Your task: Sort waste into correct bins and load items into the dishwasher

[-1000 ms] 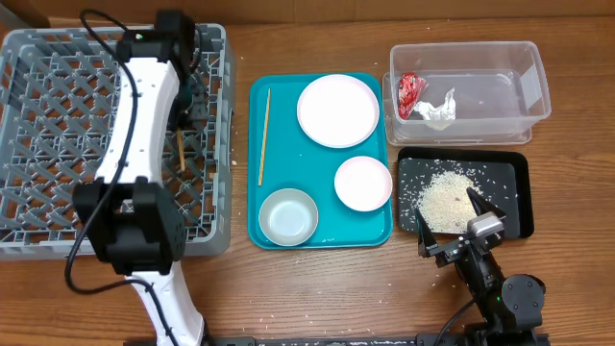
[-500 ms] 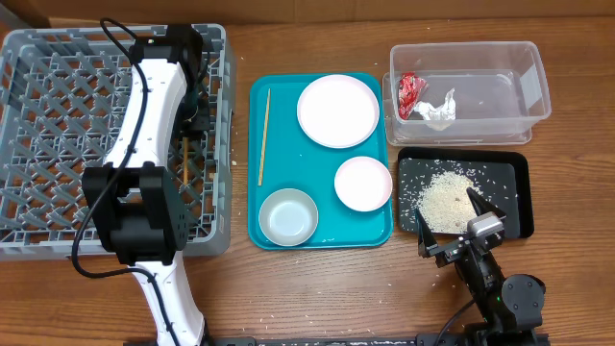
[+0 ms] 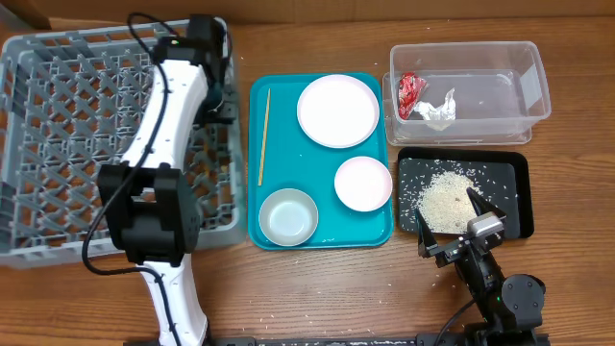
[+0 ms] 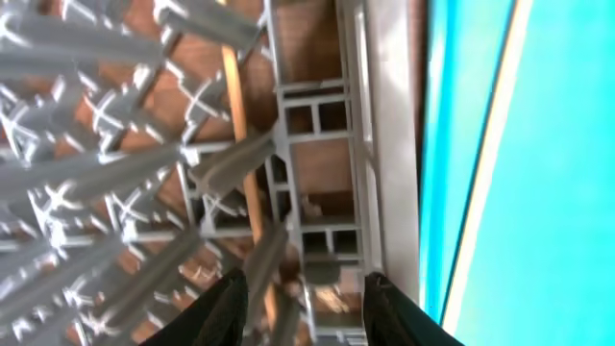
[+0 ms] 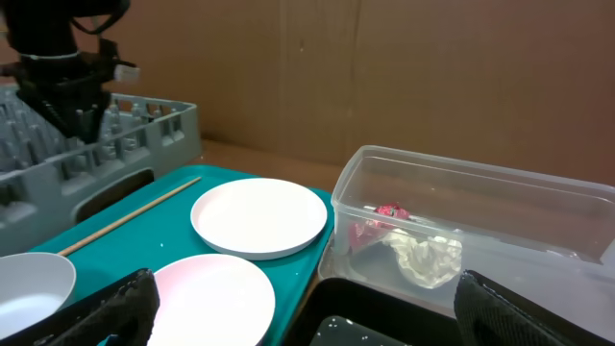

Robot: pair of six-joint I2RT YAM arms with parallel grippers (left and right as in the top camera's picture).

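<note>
Left gripper (image 4: 307, 288): jaws apart, nothing clamped. It is low over the right edge of the dish rack (image 3: 58, 115), at the far end. In the wrist view one chopstick (image 4: 240, 163) lies in the rack's grid, running from the far side toward the gap between the fingers (image 4: 233, 306). I cannot tell if it touches either one. The left arm crosses the rack's right half and hides that chopstick in the overhead view.

Just right of the rack is the teal tray (image 3: 288, 163). The second chopstick (image 3: 262, 135) lies along its left side. The large plate (image 3: 337, 111) is at the tray's far right, the smaller dish (image 3: 363, 183) is nearer on the right, and the white bowl (image 3: 288, 215) is at the near left. All sit flat and apart from each other.

Right gripper (image 3: 445, 206): jaws wide apart and empty, over the near edge of the black tray (image 3: 509, 183). The rice (image 3: 444, 197) is piled in the tray's left half, right below the fingertips. A few grains lie loose on the table (image 3: 317, 288) near the tray.

Beyond the black tray is the clear tub (image 3: 500, 58). The red wrapper (image 3: 410, 92) and the tissue (image 3: 439, 108) lie side by side at its left end.
</note>
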